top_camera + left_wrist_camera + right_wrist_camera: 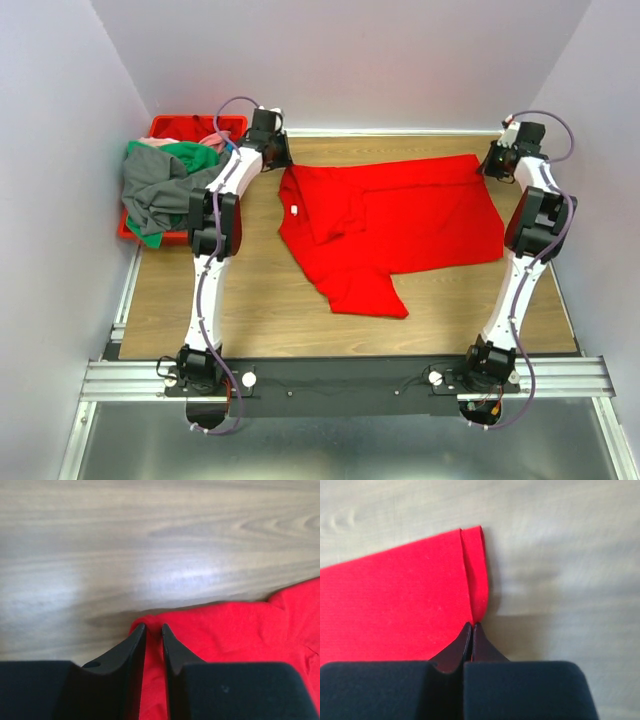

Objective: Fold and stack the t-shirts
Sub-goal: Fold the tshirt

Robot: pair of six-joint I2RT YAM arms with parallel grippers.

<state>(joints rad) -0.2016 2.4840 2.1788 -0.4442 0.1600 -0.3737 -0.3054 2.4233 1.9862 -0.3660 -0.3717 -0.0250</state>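
A bright red t-shirt (400, 220) lies spread across the wooden table, with a small white neck label at its left and one sleeve pointing to the near side. My left gripper (278, 158) is at the shirt's far left corner. In the left wrist view its jaws (152, 629) stand narrowly apart with red cloth (240, 630) showing between them. My right gripper (497, 160) is at the far right corner. In the right wrist view its jaws (472, 625) are shut on the edge of the folded hem (395, 605).
A red plastic crate (170, 122) stands at the far left by the wall. Grey (160, 190), green (185, 155) and pink (208, 140) t-shirts are heaped in it and hang over its side. Walls close in on three sides. A metal rail (350, 378) runs along the near edge.
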